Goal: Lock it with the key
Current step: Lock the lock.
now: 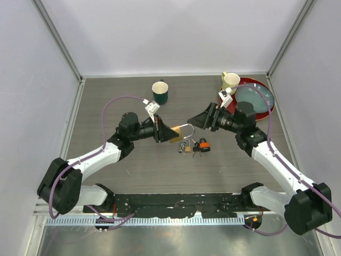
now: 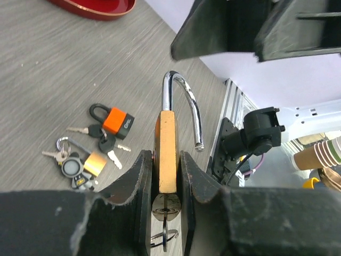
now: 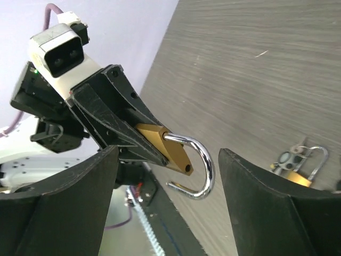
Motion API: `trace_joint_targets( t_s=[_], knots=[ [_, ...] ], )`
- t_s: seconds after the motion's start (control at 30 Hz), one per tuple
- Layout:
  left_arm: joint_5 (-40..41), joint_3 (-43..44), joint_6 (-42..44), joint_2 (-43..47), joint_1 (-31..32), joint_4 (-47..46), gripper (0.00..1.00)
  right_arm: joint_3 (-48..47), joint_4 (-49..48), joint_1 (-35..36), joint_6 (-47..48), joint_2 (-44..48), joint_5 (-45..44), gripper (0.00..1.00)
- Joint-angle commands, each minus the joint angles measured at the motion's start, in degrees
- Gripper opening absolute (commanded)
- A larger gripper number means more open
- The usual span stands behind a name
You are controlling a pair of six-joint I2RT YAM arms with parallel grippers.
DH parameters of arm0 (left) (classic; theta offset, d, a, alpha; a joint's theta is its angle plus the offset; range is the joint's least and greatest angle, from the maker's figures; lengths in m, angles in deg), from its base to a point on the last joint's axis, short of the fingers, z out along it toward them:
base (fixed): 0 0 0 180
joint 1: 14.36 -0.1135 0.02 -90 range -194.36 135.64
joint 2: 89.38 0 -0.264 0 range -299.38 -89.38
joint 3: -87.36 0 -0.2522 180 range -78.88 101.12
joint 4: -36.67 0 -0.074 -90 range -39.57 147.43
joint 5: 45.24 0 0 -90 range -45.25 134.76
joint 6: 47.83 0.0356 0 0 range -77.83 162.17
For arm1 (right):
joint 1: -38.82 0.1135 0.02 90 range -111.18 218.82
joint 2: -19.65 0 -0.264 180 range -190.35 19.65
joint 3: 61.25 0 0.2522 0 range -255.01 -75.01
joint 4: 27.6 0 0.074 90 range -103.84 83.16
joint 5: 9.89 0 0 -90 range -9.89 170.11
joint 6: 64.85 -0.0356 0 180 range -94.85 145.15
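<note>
The brass padlock (image 2: 167,149) is held off the desk (image 1: 133,170), clenched by its body in the left end effector (image 1: 160,129), its open shackle (image 3: 205,165) presented to the released right end effector (image 3: 168,162), whose spread fingers (image 3: 266,202) flank it, seemingly so it can be pressed shut.

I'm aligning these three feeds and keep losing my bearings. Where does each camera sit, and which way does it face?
Top external: above and behind the bases, looking down at the table; both arms show whole.
Left wrist: on that wrist, looking along the left hand, shut on the brass padlock, toward the right arm.
Right wrist: on that wrist, looking back at the left hand between the open right hand fingers.
Shared: all three show the brass padlock, shackle open.
</note>
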Motion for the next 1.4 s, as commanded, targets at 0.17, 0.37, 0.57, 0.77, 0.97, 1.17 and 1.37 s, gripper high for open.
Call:
trace_joint_targets(
  t_s=[0.17, 0.37, 0.57, 0.77, 0.97, 1.17, 1.37],
  knots=[
    [-3.8, 0.9, -0.6, 8.5, -4.6, 6.5, 0.0, -6.0, 12.9, 0.1, 17.0, 4.1, -6.2, 0.83],
    [-5.4, 0.3, -0.5, 12.4, -6.8, 10.9, 0.0, -5.8, 10.5, 0.2, 17.1, 1.4, 0.7, 0.73],
    [-6.8, 0.2, -1.3, 13.1, -7.4, 12.5, 0.0, -4.9, 6.2, 2.2, 15.0, -0.3, 1.7, 0.57],
    [-7.3, -0.2, -3.1, 13.2, -7.4, 10.9, 0.0, -7.5, 7.2, 7.0, 17.4, -3.3, -1.8, 0.48],
    [-6.9, -0.7, -4.4, 13.5, -7.4, 9.9, 0.0, -11.7, 14.8, 12.9, 22.4, -6.2, -11.3, 0.47],
    [-7.5, -1.5, -7.1, 13.3, -7.4, 6.9, 0.0, -13.2, 17.7, 16.8, 24.5, -7.7, -20.3, 0.39],
    [-7.4, -1.9, -8.9, 13.6, -7.4, 4.5, 0.0, -13.8, 17.9, 18.0, 25.4, -8.9, -23.9, 0.35]
  ],
)
